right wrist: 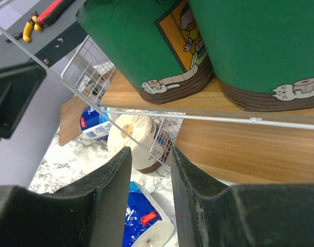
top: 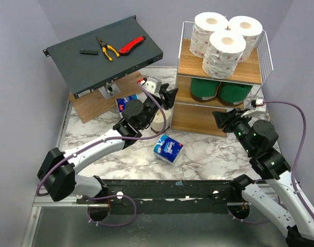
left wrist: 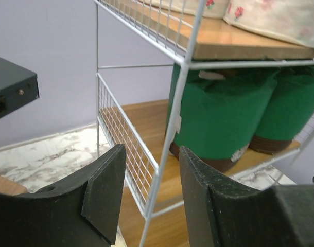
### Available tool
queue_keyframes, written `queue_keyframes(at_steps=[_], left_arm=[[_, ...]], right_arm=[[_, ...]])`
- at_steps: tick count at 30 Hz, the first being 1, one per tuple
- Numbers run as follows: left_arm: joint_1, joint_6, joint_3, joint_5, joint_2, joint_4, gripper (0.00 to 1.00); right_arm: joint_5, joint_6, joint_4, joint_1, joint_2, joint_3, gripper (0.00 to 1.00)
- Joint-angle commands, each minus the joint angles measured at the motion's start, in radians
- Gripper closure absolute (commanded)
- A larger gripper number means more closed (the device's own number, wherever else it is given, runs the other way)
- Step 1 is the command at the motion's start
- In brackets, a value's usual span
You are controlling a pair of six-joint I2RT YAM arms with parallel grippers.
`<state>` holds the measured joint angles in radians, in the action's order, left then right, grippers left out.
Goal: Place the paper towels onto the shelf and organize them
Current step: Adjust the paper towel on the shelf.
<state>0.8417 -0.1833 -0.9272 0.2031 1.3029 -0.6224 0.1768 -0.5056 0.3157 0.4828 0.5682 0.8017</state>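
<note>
A dark grey metal box (top: 105,56) sits slanted at the far left corner of the marble-patterned bench (top: 121,154). Its near edge is over a flat wooden board (top: 92,109) lying on the bench. On the box's top, left to right and apart from one another, lie a small black bar (top: 88,51), yellow-handled pliers (top: 107,49) and a red knife (top: 132,46).

Three rolls (top: 226,47) top the shelf (top: 190,119) (two wrapped rolls (top: 205,89) one tier down).
</note>
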Motion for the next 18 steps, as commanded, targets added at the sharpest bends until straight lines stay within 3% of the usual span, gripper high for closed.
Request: queue_keyframes(at_steps=[1,9,18], left_arm=[[-0.034,0.01,-0.084,-0.079,0.061,-0.022,0.51],[-0.047,0.025,-0.159,-0.141,0.142,-0.014,0.56],[-0.051,0.013,-0.17,-0.17,0.178,-0.026,0.74]], right_arm=[[-0.036,0.064,-0.159,0.002,0.021,-0.044,0.63],[-0.024,0.141,-0.359,0.002,0.073,-0.126,0.71],[0.012,0.127,-0.537,0.02,0.185,-0.156,0.75]])
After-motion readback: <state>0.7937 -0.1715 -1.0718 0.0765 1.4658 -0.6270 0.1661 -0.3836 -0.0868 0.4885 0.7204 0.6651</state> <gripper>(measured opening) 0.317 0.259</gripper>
